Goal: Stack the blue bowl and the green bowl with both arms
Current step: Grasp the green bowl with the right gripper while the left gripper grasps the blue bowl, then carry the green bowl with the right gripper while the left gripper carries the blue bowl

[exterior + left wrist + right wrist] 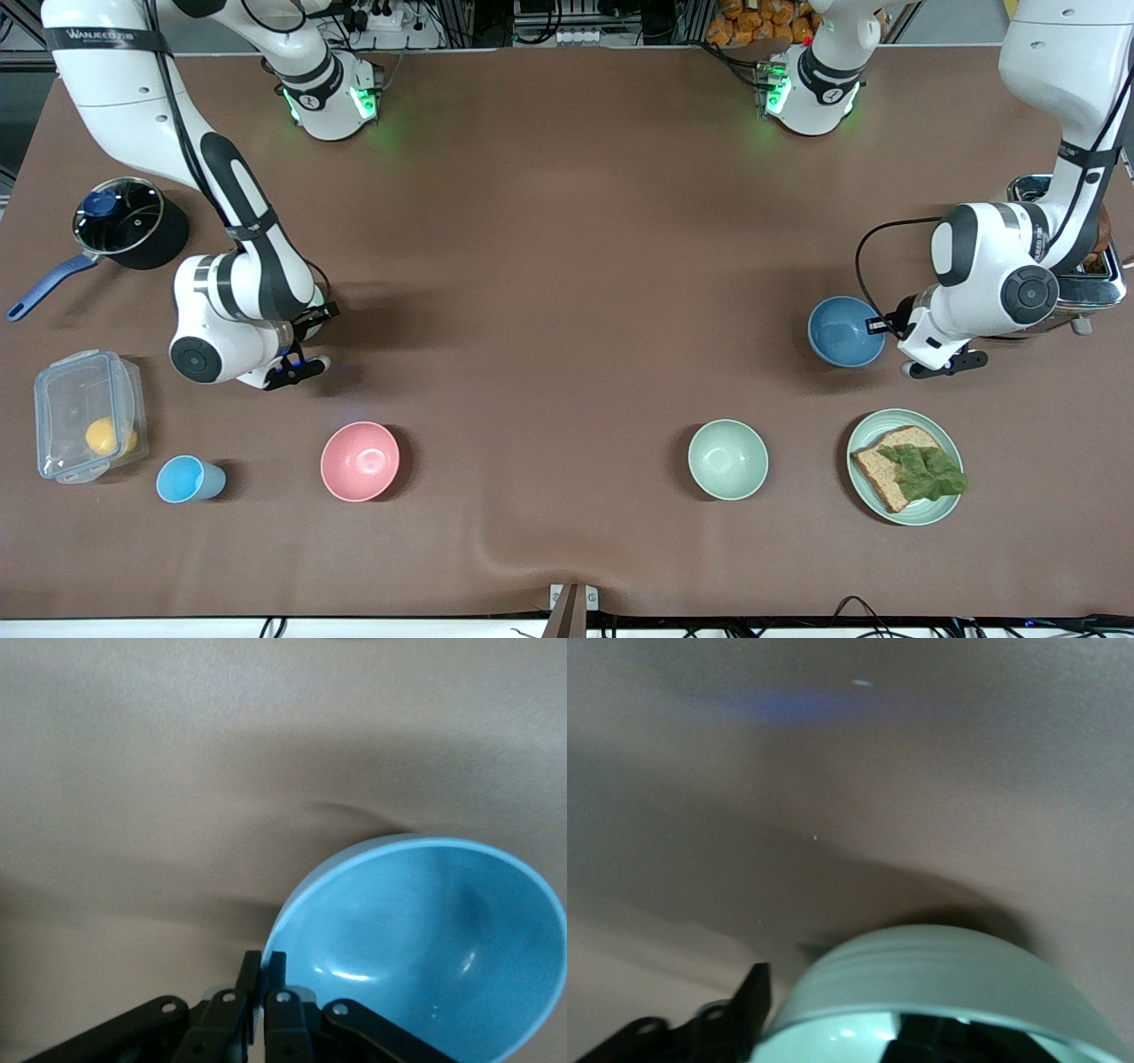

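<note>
I see the desk (567, 266) w/ matt brown cloth, lightly rippled. Blue bowl (844, 330) looks smooth plastic, soft sheen inside. Green bowl (939, 992) same, satin. Toaster (1085, 283) shiny metal. Lidded box (84, 412) clear plastic.

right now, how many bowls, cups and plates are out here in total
bowls: 4 (blue bowl, pink bowl, pale green bowl, green bowl seen in the right wrist view)
cups: 1 (light blue cup)
plates: 1 (plate with bread)
total: 6
</note>
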